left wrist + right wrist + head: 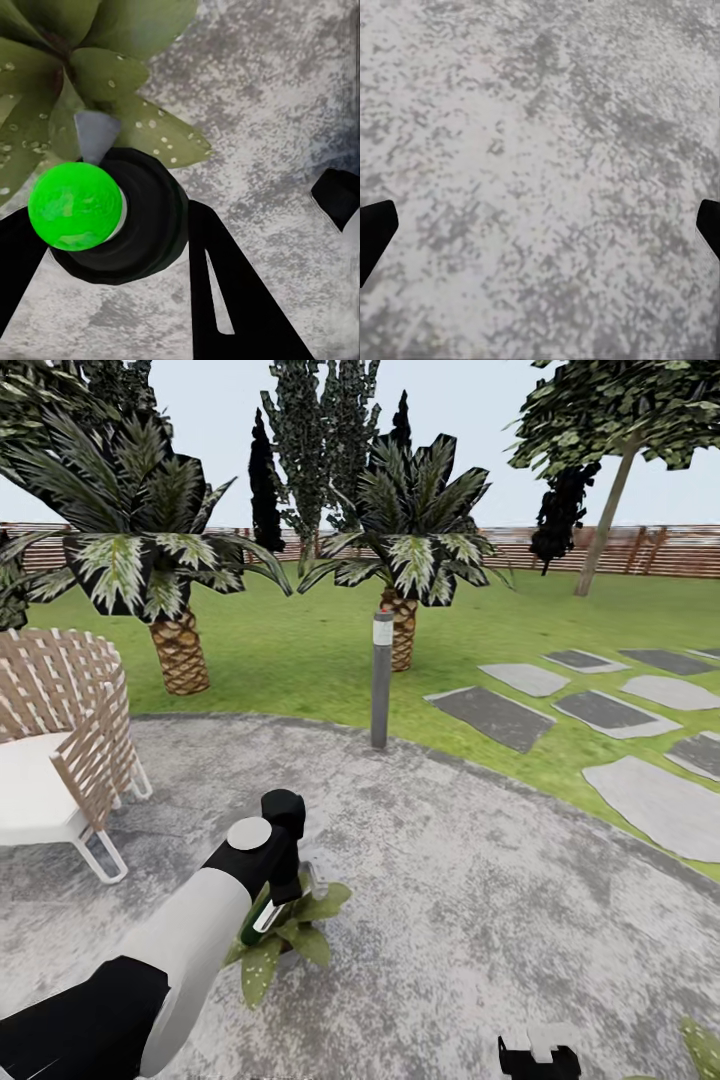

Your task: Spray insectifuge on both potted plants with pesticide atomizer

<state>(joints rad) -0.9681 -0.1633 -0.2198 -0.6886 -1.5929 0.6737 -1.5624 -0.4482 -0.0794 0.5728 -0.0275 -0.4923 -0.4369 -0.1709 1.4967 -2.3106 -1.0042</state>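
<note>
Bottle: the pesticide atomizer [112, 217] is sitting between the left gripper's [290, 890] black fingers [225, 300], a small dark round body with a bright green top facing the wrist camera; in the head view it is showing as a dark and pale sliver under the arm, right over the plant.
Left gripper: it is clamping on the bottle, one finger on each side of the body.
Right gripper: the right gripper [540, 1052] is hanging low over bare paving [540, 150]; its finger tips are showing at both edges of its wrist view, spread wide with nothing between.
Plant: the potted plant [285, 940] is lying directly beneath the bottle, and white specks [154, 124] are dotting the broad leaves; a second leaf [703, 1045] is peeking in at the lower right corner.
Handling: I am judging the bottle light, rigid and smooth, so likely to twist or slip if squeezed near the rounded top.
Hold: the mid-body is looking like the safest place, keeping the nozzle end free.
Garden: paved circle, lamp post [382, 680], chair [60, 740], palms on the lawn.
</note>
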